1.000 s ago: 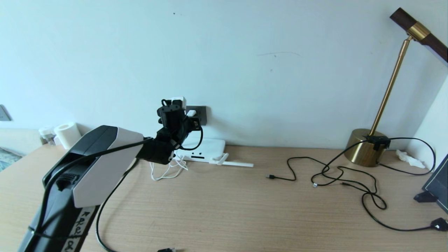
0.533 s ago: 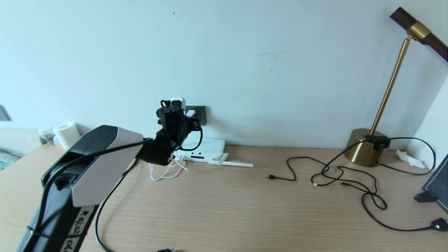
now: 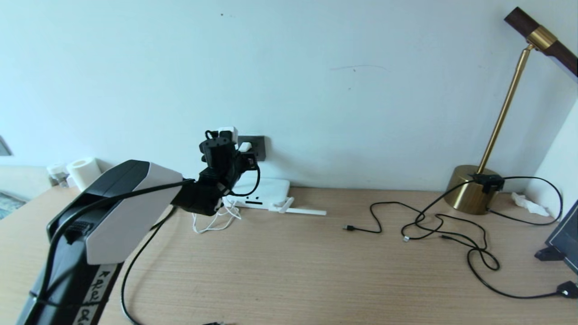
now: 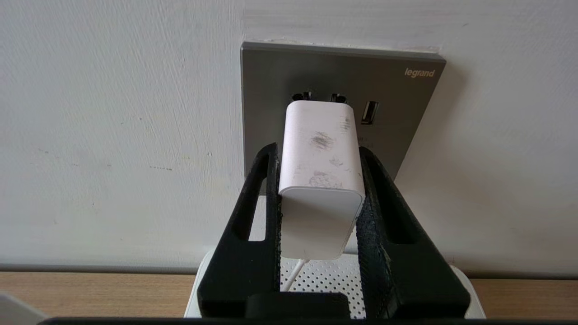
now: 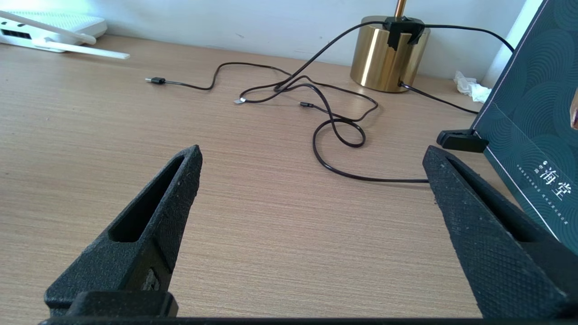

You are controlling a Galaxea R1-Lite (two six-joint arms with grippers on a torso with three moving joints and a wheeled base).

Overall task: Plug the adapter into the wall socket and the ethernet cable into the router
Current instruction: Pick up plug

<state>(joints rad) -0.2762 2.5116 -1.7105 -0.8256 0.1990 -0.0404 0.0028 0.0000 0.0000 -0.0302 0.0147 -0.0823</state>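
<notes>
Little has shifted since earlier: left gripper still clenched on adapter, nose at wall socket, whether seated unclear. Router on desk below. Ethernet cable trails along desk. Right gripper spread wide, empty, above desk.

Lighting's bright and even, soft daylight with a cool bluish tint on the wall. Shadows are faint: a soft one falls to the right of the wall socket, and thin ones sit under the black cords. The brass lamp base has a glossy vertical highlight. The head view doesn't bow at the edges, fisheye style. Everything's pretty sharp, with no real blur.
</notes>
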